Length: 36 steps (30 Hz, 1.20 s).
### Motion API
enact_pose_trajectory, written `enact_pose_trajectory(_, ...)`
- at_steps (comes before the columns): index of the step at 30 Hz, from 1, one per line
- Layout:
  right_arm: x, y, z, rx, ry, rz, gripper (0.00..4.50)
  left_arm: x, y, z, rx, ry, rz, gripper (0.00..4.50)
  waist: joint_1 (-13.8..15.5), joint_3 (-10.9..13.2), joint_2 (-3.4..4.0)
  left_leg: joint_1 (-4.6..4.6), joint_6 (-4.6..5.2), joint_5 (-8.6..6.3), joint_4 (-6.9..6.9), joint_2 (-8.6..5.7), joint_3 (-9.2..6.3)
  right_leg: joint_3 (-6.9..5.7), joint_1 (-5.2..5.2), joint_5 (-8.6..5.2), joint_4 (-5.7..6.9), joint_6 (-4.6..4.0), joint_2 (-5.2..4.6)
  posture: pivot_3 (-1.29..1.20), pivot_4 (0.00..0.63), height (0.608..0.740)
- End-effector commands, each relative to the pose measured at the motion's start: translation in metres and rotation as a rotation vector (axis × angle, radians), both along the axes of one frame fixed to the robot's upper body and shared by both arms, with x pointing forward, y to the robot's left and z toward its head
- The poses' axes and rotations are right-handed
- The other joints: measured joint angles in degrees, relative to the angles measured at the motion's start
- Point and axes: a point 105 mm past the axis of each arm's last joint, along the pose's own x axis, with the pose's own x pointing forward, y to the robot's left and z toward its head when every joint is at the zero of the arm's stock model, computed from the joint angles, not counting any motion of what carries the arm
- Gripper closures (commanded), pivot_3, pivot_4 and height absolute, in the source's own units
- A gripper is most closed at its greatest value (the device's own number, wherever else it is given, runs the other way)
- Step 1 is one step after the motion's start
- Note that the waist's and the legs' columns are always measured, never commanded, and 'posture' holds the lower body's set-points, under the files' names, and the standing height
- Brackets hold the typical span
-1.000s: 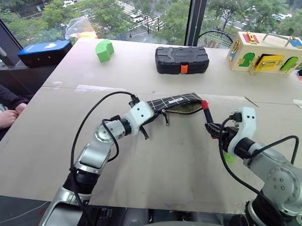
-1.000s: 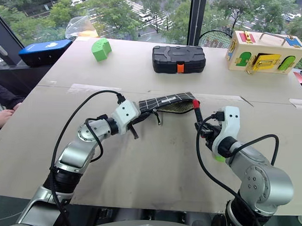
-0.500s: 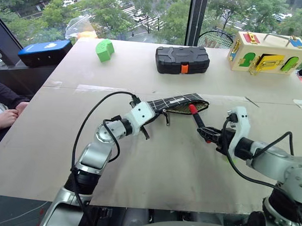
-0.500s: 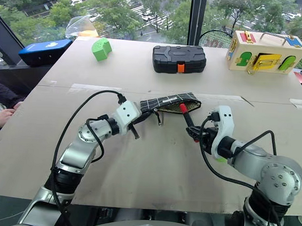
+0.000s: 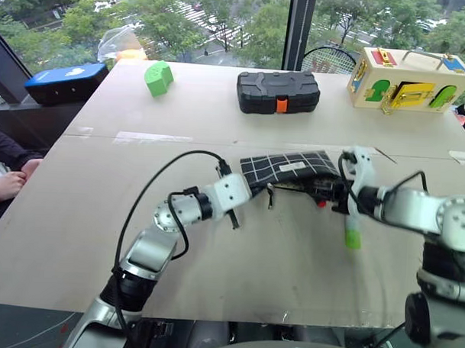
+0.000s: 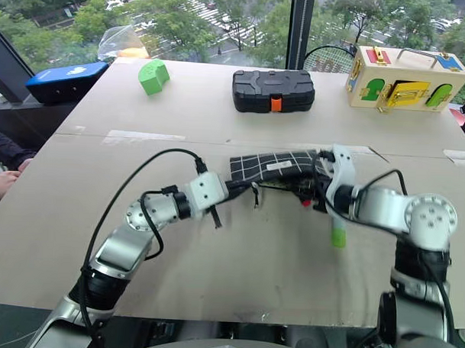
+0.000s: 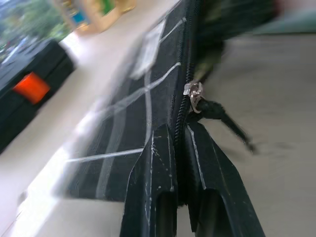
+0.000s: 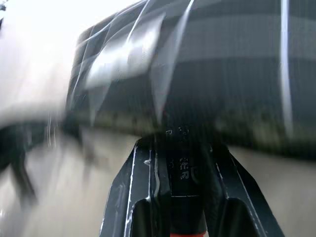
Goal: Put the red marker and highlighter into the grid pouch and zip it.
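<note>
Between the right gripper's (image 8: 182,182) two black fingers sits the red marker (image 8: 183,170), clamped at its black barrel, where small white lettering shows but is too blurred to read. A strip of red shows at the barrel's near end, and its far end goes into the open mouth of the grid pouch (image 5: 282,165). From the head views a spot of red shows at the gripper, right at the pouch's edge.

The pouch is flat black fabric crossed by white grid lines, with a small white label whose writing cannot be read. It is held off the table (image 5: 237,266) at its other end by the left gripper (image 7: 178,143), whose fingers are pressed together on the zipper edge. A silver slider with a dark pull (image 7: 217,111) hangs just past them.

The highlighter (image 5: 353,230), pale green with a brighter green cap, lies on the table just beside the right gripper.
</note>
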Motion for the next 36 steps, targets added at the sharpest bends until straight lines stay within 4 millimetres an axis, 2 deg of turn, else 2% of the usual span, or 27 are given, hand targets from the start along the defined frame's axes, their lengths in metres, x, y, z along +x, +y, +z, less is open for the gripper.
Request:
enact_pose_trajectory(1,0.008,0.007,0.015,0.005,0.007,0.053,2.47,-0.007,-0.006,0.012,-0.023,-0.043,-0.022,4.5,0.3,0.0,0.01,0.0,0.0,0.0,-0.01,0.02,-0.02,-0.01,0.0,0.0,0.0,0.0,0.01,0.0,0.15,0.74)
enact_pose_trajectory(6,0.006,-0.013,0.026,-0.051,-0.018,0.047,0.15,0.002,0.008,0.009,-0.074,0.02,0.093,4.5,0.8,0.0,0.0,-0.16,-0.22,0.13,-0.18,0.0,-0.07,-0.13,0.01,0.01,-0.27,0.01,-0.06,0.0,0.15,0.74)
enact_pose_trajectory(9,-0.021,-0.024,0.045,-0.1,-0.15,0.12,0.15,0.013,0.019,0.011,-0.104,0.07,0.175,4.5,1.2,0.0,0.02,-0.23,-0.11,0.07,-0.19,-0.04,-0.05,-0.13,0.04,0.01,-0.48,0.03,-0.11,0.0,0.15,0.74)
enact_pose_trajectory(12,-0.05,-0.021,0.065,-0.057,-0.279,0.177,0.15,0.021,0.028,0.009,-0.137,0.133,0.23,4.5,1.0,0.0,0.01,-0.21,-0.07,0.04,-0.24,-0.03,-0.07,-0.14,0.1,0.03,-0.61,0.06,-0.1,0.0,0.15,0.74)
enact_pose_trajectory(14,-0.066,-0.022,0.065,-0.122,-0.337,0.192,0.15,0.027,0.03,0.014,-0.173,0.163,0.245,4.5,0.7,0.0,0.0,-0.14,0.07,-0.05,-0.28,-0.02,-0.07,-0.13,0.12,0.07,-0.62,0.17,-0.07,0.0,0.15,0.74)
enact_pose_trajectory(15,-0.072,-0.024,0.059,-0.183,-0.351,0.192,0.15,0.029,0.03,0.018,-0.198,0.177,0.243,4.5,0.7,0.0,-0.01,-0.11,0.15,-0.1,-0.3,0.01,-0.08,-0.1,0.12,0.12,-0.62,0.26,-0.03,0.0,0.15,0.74)
enact_pose_trajectory(17,-0.079,-0.039,0.035,-0.376,-0.332,0.153,0.15,0.031,0.025,0.028,-0.248,0.213,0.202,4.5,0.8,0.0,-0.05,-0.11,0.15,-0.1,-0.29,0.01,-0.12,-0.13,0.14,0.13,-0.62,0.3,-0.03,0.0,0.15,0.74)
enact_pose_trajectory(19,-0.087,-0.057,0.006,-0.548,-0.265,0.115,0.15,0.03,0.023,0.033,-0.242,0.223,0.166,4.5,0.9,0.0,-0.08,-0.11,0.15,-0.1,-0.25,0.01,-0.14,-0.13,0.16,0.1,-0.63,0.36,-0.04,0.0,0.15,0.74)
enact_pose_trajectory(21,-0.088,-0.071,-0.014,-0.645,-0.227,0.049,0.15,0.029,0.023,0.034,-0.216,0.225,0.146,4.5,0.7,0.0,-0.08,-0.08,0.13,-0.09,-0.2,-0.05,-0.11,-0.07,0.21,0.09,-0.64,0.37,-0.08,0.0,0.15,0.74)
enact_pose_trajectory(24,-0.087,-0.082,-0.036,-0.713,-0.211,-0.037,0.15,0.029,0.024,0.033,-0.184,0.22,0.126,4.5,0.6,-0.1,-0.2,-0.07,-0.07,0.03,-0.18,-0.05,-0.09,-0.05,0.21,0.08,-0.64,0.38,-0.05,0.0,0.15,0.74)
enact_pose_trajectory(28,-0.092,-0.082,-0.063,-0.667,-0.159,-0.097,0.15,0.028,0.021,0.037,-0.163,0.211,0.107,4.5,0.9,0.0,-0.13,-0.06,-0.1,0.05,-0.2,-0.03,-0.13,-0.08,0.2,0.03,-0.64,0.46,0.01,0.0,0.15,0.74)
enact_pose_trajectory(31,-0.092,-0.08,-0.068,-0.614,-0.152,-0.142,0.8,0.027,0.021,0.037,-0.159,0.212,0.103,4.5,0.8,-0.1,-0.34,-0.05,-0.1,0.05,-0.21,-0.04,-0.13,-0.06,0.2,0.03,-0.65,0.45,0.01,0.0,0.15,0.74)
enact_pose_trajectory(32,-0.093,-0.08,-0.069,-0.604,-0.151,-0.145,1.5,0.026,0.021,0.037,-0.158,0.213,0.104,4.5,0.7,-0.1,-0.33,-0.04,-0.09,0.04,-0.2,-0.02,-0.14,-0.06,0.21,0.04,-0.65,0.44,0.02,0.0,0.15,0.74)
enact_pose_trajectory(34,-0.093,-0.081,-0.069,-0.601,-0.157,-0.139,2.32,0.026,0.021,0.036,-0.157,0.214,0.105,4.5,0.8,-0.1,-0.32,-0.02,-0.04,0.01,-0.18,-0.05,-0.12,-0.02,0.22,0.03,-0.65,0.44,-0.01,0.0,0.15,0.74)
enact_pose_trajectory(36,-0.092,-0.083,-0.061,-0.589,-0.189,-0.142,3.23,0.026,0.02,0.036,-0.16,0.217,0.107,4.5,0.9,-0.1,-0.31,-0.03,0.11,-0.08,-0.12,-0.05,-0.12,-0.03,0.23,0.03,-0.65,0.43,-0.02,0.0,0.15,0.74)
